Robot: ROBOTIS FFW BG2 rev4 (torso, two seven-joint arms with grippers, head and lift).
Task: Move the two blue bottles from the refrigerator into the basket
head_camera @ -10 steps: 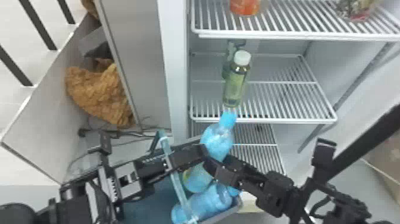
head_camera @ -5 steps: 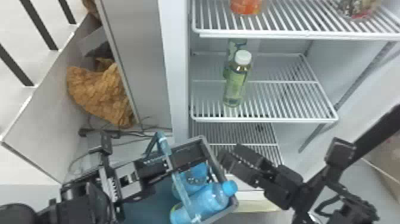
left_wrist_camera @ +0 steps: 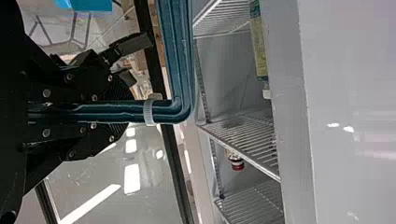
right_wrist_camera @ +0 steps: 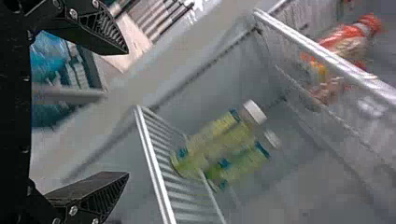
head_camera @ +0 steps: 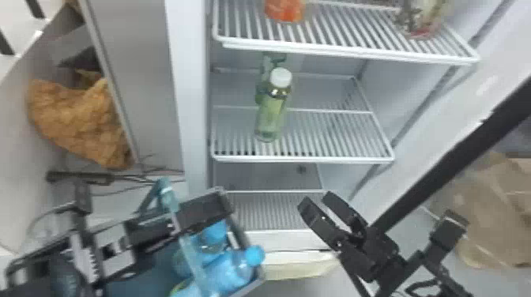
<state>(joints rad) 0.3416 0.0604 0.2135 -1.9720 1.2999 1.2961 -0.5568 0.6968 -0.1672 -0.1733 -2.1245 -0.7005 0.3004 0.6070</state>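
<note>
Two blue bottles (head_camera: 229, 272) (head_camera: 203, 247) in the basket (head_camera: 238, 229), right end
Right gripper (head_camera: 316, 200) well apart, jaws wide open, empty; left gripper's (head_camera: 176, 223) jaws clamped on the handle (head_camera: 169, 197)

Blue bottles (head_camera: 229, 272) partly hidden behind basket handle (head_camera: 193, 260); green bottles (right_wrist_camera: 219, 140) blurred, right wrist view.

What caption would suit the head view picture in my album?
Two blue bottles in a basket before an open fridge with green bottles inside.
</note>
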